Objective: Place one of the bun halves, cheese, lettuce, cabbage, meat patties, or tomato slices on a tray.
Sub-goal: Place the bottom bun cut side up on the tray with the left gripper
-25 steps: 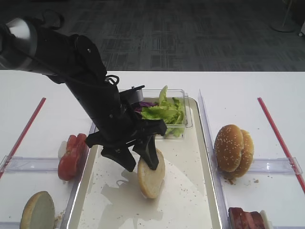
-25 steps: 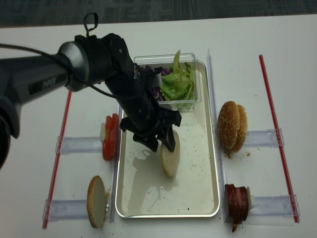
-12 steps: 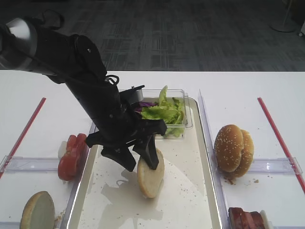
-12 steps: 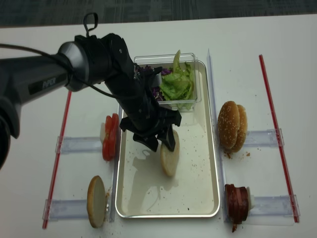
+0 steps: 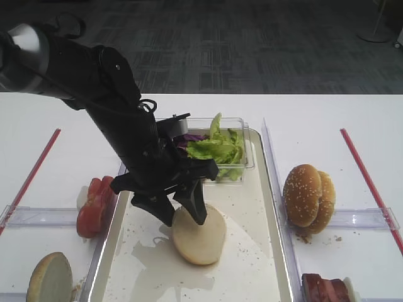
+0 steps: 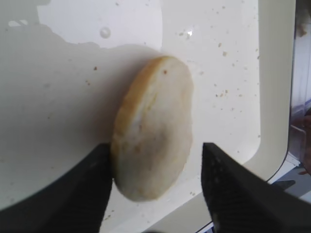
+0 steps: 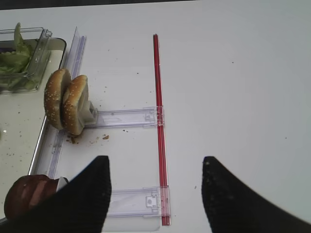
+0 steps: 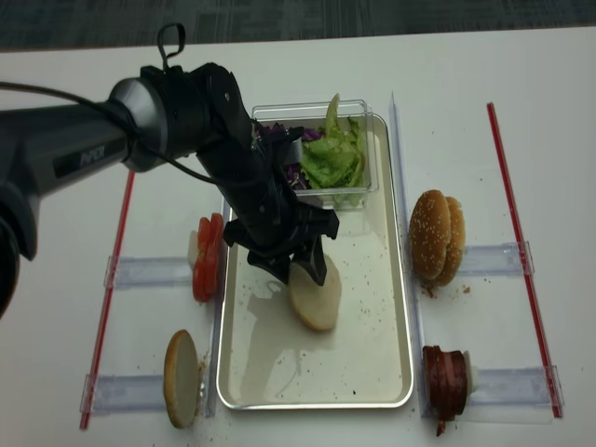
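While jaws gape, bun half (image 5: 199, 234) tilts

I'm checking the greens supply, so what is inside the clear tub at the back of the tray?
The clear tub holds lettuce and cabbage. The left gripper arm covers its left part, so more there cannot be seen.

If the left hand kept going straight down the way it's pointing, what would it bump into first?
Most likely the bun half right below it. The left hand points down at the tray, open, with the bun between its fingers. How much gap is left is hard to judge; it may already be touching.
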